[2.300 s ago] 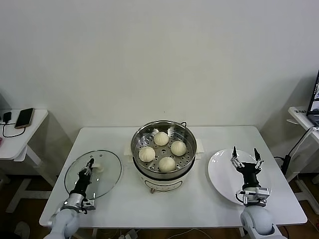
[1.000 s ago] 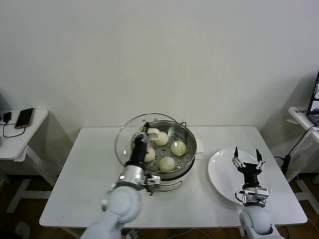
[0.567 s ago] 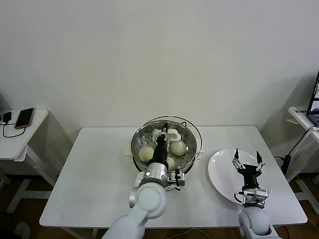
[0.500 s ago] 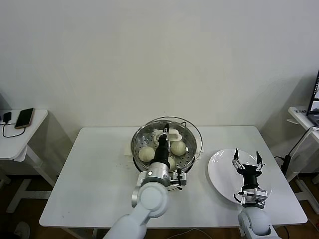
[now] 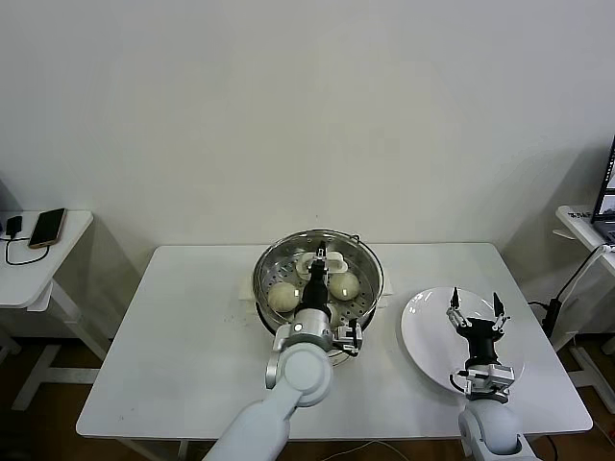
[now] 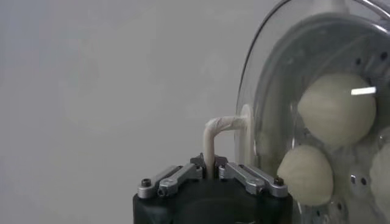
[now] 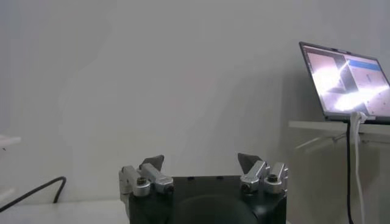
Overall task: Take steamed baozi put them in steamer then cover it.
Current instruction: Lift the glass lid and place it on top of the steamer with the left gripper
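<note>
Now left gripper [image 5: 320, 261] jaws clamp cover [image 5: 357, 252] handle; right gripper [image 5: 475, 309] jaws spread.

Baozi [image 5: 282, 297]: perhaps four, two hidden. One steamer [image 5: 362, 296], cover [image 5: 366, 253], plate [image 5: 428, 338].

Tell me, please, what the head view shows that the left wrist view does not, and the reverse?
Only the head view shows the white table, the empty plate, the open right gripper above it, and the whole steamer.

Only the left wrist view shows up close the left gripper's fingers shut on the lid's white handle.

Both show the left gripper, the glass lid and buns beneath it.
</note>
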Available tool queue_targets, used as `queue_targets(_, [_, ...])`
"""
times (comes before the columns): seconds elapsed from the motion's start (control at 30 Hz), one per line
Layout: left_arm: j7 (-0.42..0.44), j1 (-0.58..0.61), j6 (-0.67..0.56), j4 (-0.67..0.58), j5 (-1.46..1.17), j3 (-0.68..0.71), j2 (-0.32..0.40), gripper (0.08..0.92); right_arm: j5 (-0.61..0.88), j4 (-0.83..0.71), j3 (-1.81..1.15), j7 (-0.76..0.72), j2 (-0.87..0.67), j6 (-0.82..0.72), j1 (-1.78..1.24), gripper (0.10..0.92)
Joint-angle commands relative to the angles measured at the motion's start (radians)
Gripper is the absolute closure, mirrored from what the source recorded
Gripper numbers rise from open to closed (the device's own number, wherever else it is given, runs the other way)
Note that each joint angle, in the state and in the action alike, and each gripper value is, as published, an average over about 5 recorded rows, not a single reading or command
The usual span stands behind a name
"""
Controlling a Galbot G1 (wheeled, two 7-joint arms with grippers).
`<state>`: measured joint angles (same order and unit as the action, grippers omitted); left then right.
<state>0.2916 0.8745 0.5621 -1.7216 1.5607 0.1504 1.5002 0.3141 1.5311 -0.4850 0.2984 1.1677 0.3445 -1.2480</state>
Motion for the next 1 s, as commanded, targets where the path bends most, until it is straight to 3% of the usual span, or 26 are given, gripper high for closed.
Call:
queue_targets(0.03, [0.001, -0.009, 0.000, 0.040, 0.019, -0.014, 0.010, 0.810, -0.004, -0.005, 0.002, -0.001, 0.001, 0.001, 0.002, 0.203])
queue_targets(1.0, [0.010, 0.009, -0.023, 0.036, 0.013, -0.031, 0.011, 0.810, -0.022, -0.019, 0.023, 0.000, -0.007, 0.001, 0.021, 0.203])
